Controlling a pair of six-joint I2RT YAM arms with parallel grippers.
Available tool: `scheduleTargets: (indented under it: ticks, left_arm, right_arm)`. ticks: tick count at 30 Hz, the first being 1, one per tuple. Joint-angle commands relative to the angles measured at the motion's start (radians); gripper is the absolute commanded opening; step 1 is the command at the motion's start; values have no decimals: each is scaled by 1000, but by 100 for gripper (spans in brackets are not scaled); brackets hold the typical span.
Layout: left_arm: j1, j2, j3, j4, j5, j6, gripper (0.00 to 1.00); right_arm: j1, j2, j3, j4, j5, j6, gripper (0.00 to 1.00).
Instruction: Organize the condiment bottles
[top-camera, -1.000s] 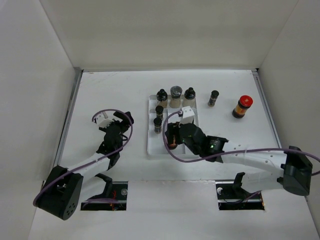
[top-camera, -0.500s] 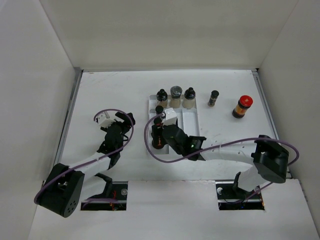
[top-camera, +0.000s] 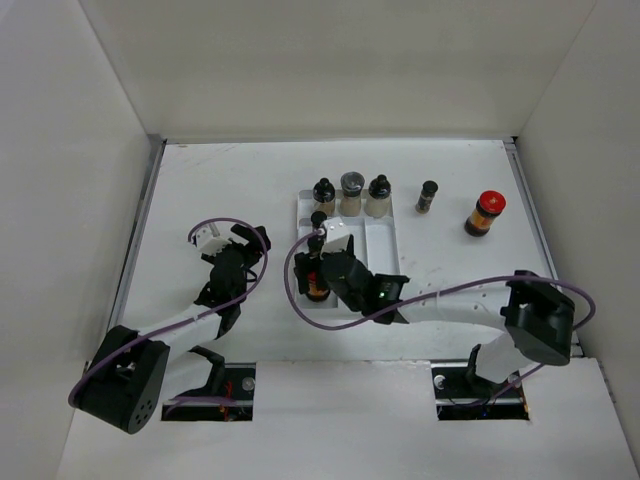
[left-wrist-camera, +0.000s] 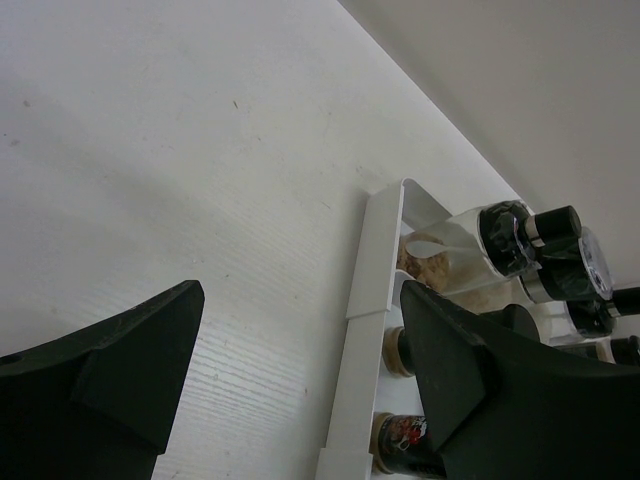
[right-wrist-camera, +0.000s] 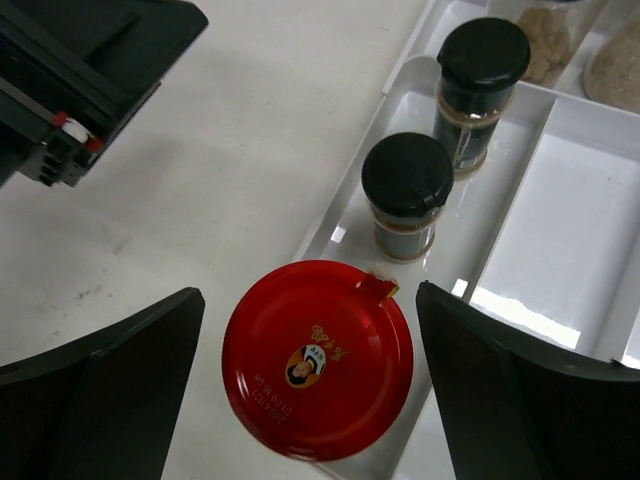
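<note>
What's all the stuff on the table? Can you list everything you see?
tray: one, white, four compartments, middle of the table.
red-capped jars: two, orange-brown; one at the tray's near left corner, one on the table right of the tray.
black-capped shakers: two, tan, far end of the tray.
grey-lidded jar: one, between the shakers.
dark vials: three, black-capped; two in the tray's left compartment, one on the table beside it.
table: one, white.
arms: two, black and white.
left jaws: open, over bare table.
right jaws: open, either side of the near jar.
</note>
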Motion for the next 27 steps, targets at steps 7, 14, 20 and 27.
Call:
scheduleTargets:
  ticks: [7,14,20,27]
  left_arm:
    - [-3,-3,16,40,11,-16,79]
    - [-26,-2,8,62,4,-17,79]
    - [-35,-11,2,68,8,-25,79]
    - [-44,12,11,68,24,-37,79]
  right_arm:
    - [-120,-427,-139,18,94,-16,82]
    - [-673,-535,-155,-138,155,39,39]
    - [-967,-323,9,-261,210,-36,89]
    - [-1067,-176,62,-267,135,-68,100]
